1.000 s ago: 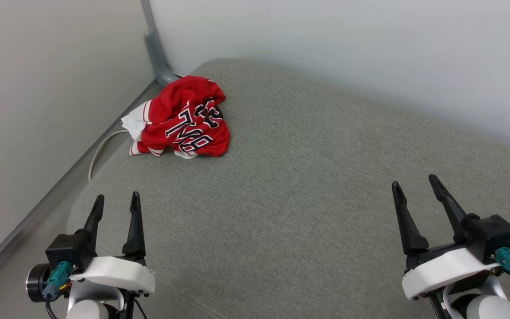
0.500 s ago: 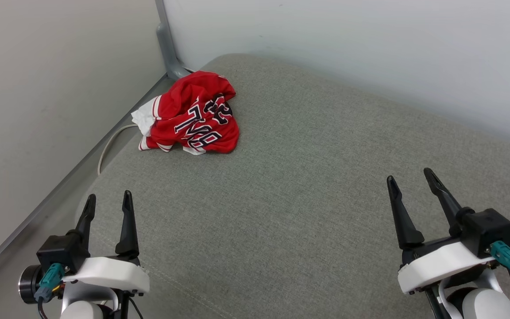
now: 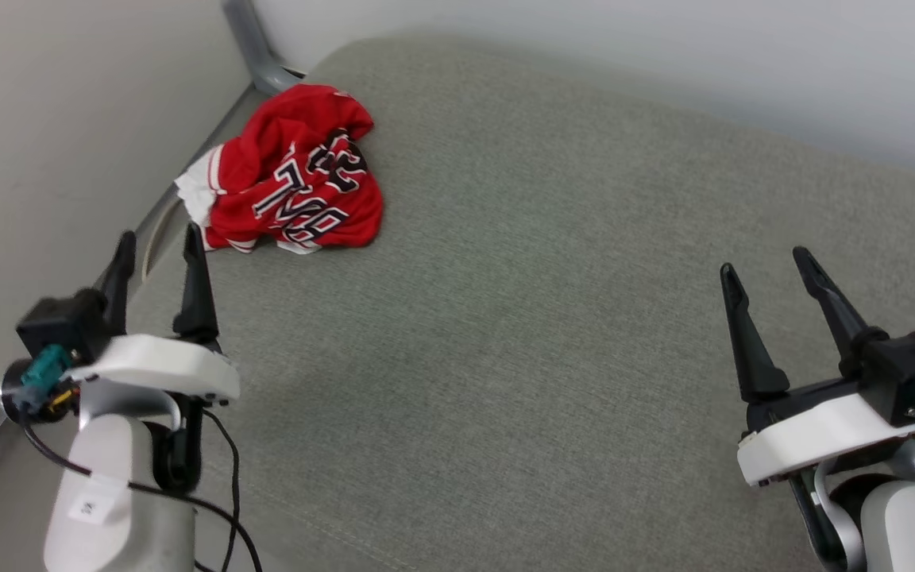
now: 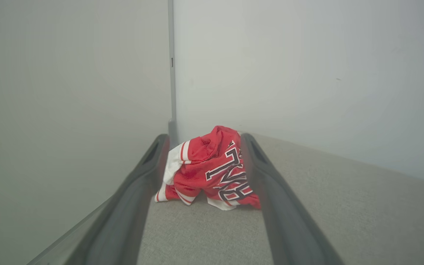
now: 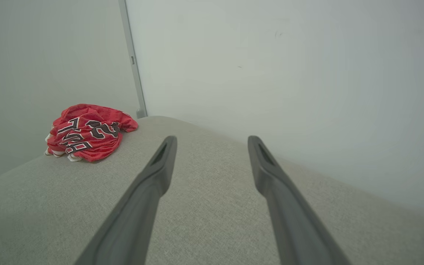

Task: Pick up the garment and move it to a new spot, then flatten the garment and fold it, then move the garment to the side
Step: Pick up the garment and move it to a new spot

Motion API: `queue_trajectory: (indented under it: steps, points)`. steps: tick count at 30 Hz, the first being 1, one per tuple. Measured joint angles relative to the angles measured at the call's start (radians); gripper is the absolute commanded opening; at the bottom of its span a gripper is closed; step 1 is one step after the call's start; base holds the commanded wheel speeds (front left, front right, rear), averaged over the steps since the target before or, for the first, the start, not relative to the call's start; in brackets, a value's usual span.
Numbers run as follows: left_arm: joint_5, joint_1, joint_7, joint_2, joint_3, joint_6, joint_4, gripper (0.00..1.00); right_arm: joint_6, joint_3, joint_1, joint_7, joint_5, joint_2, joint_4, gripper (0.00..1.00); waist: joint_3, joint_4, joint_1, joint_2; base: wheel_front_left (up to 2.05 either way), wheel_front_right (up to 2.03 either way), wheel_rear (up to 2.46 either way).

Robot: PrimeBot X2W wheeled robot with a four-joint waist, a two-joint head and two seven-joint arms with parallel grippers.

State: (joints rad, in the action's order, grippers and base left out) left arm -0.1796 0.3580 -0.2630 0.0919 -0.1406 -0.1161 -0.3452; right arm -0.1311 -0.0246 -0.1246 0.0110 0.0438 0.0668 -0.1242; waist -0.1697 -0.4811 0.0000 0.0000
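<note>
Head view: the red jersey (image 3: 287, 187) is lying crumpled at the grey cushion's (image 3: 505, 334) far left corner while the left end effector (image 3: 160, 232) and right end effector (image 3: 764, 261) are hanging apart, empty. A glancing pinch is risking shoving it overboard. The left one is sitting nearer than a second ago.

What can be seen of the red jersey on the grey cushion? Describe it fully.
The red jersey lies crumpled in a loose heap at the far left corner of the grey fabric cushion, near the corner of the walls. It looks like soft cloth, with a white sleeve edged in red stripes and black, white-outlined letters facing up. As far as shows, it touches the cushion alone.
</note>
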Motion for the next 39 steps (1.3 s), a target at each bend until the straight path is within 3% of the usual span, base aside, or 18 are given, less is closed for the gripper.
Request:
queue_trajectory:
  steps: [7, 21, 26, 34, 35, 36, 37, 39]
  points:
    - [-0.093, 0.237, 0.108, 0.089, -0.024, -0.008, -0.157, 1.0, 0.0, 0.011, -0.057, -0.016, -0.01, 0.019, -0.04, 1.0, -0.112, 0.083, 0.0002, 0.0, 0.0, 0.0, 0.0]
    - [-0.378, 0.54, 0.632, 0.376, 0.054, -0.015, -0.383, 1.0, 0.0, 0.019, -0.165, 0.006, -0.019, 0.022, -0.069, 1.0, -0.351, 0.241, 0.0003, 0.0, 0.0, 0.0, 0.0]
    - [-0.429, 0.573, 0.749, 0.436, 0.035, -0.015, -0.439, 1.0, 0.0, 0.012, -0.202, 0.016, -0.02, 0.024, -0.066, 1.0, -0.428, 0.283, 0.0002, 0.0, 0.0, 0.0, 0.0]
    - [-0.45, 0.589, 0.86, 0.48, 0.025, 0.012, -0.49, 1.0, 0.0, 0.011, -0.226, 0.023, -0.02, 0.032, -0.068, 1.0, -0.505, 0.332, 0.0001, 0.0, 0.0, 0.0, 0.0]
    - [-0.454, 0.59, 0.871, 0.483, 0.024, 0.018, -0.49, 0.9, 0.0, 0.013, -0.226, 0.023, -0.02, 0.033, -0.07, 1.0, -0.508, 0.334, 0.0001, 0.0, 0.0, 0.0, 0.0]
    - [-0.46, 0.59, 0.879, 0.485, 0.024, 0.021, -0.49, 0.9, 0.0, 0.014, -0.226, 0.023, -0.02, 0.034, -0.072, 1.0, -0.508, 0.336, 0.0001, 0.0, 0.0, 0.0, 0.0]
    - [-0.46, 0.59, 0.881, 0.485, 0.024, 0.022, -0.489, 0.0, 0.0, 0.015, -0.226, 0.023, -0.021, 0.034, -0.074, 1.0, -0.507, 0.336, 0.0, 0.0, 0.0, 0.0, 0.0]
    - [-0.46, 0.589, 0.885, 0.486, 0.029, 0.022, -0.488, 0.0, 0.0, 0.014, -0.226, 0.024, -0.026, 0.034, -0.079, 1.0, -0.501, 0.336, 0.0001, 0.0, 0.0, 0.0, 0.0]
